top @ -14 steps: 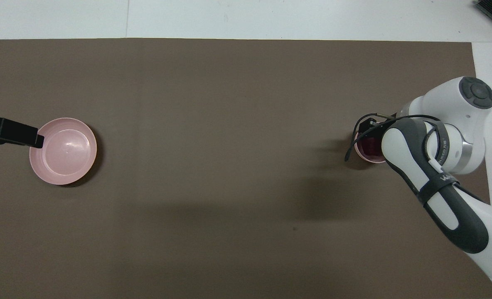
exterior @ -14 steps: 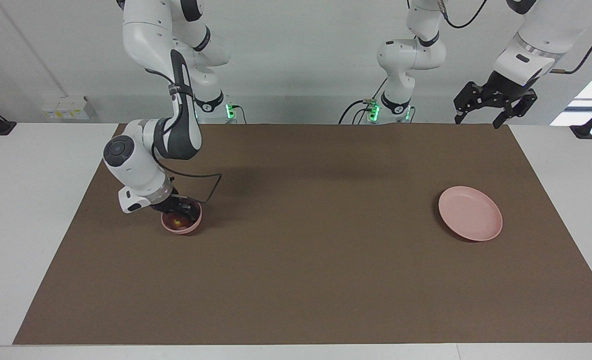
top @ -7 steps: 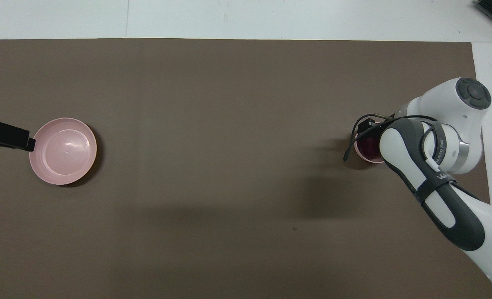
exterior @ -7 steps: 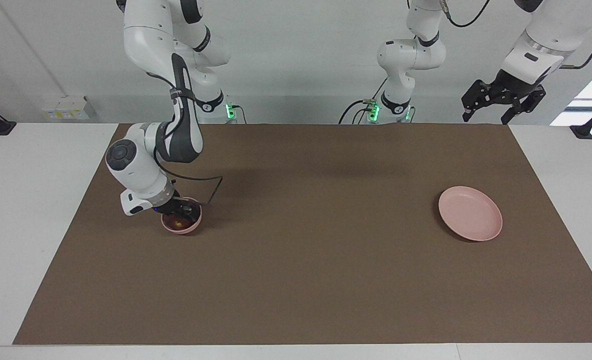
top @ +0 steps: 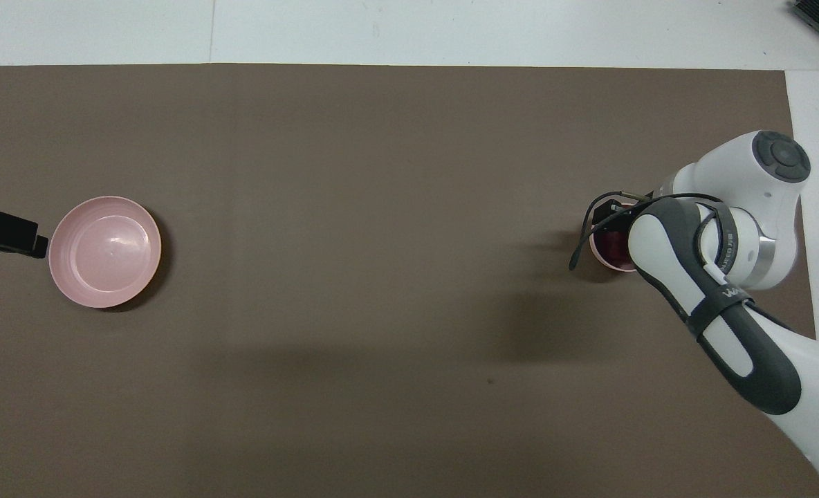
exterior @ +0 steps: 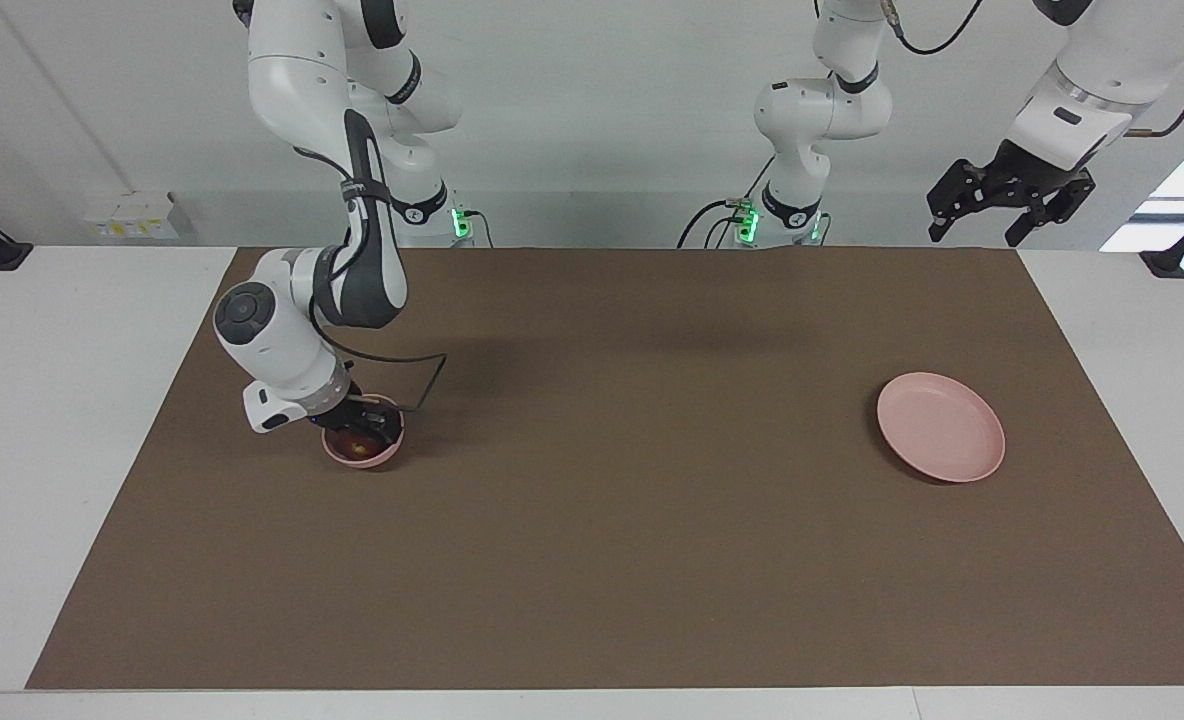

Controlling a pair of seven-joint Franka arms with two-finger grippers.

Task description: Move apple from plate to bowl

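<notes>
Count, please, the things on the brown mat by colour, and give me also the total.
Pale pink: 2, the plate and the bowl
Dark red: 1, the apple, lying in the bowl under the right hand
Total: 3

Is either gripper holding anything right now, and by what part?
Cannot be told: right gripper sits over the apple in the bowl. Left gripper holds nothing.
</notes>
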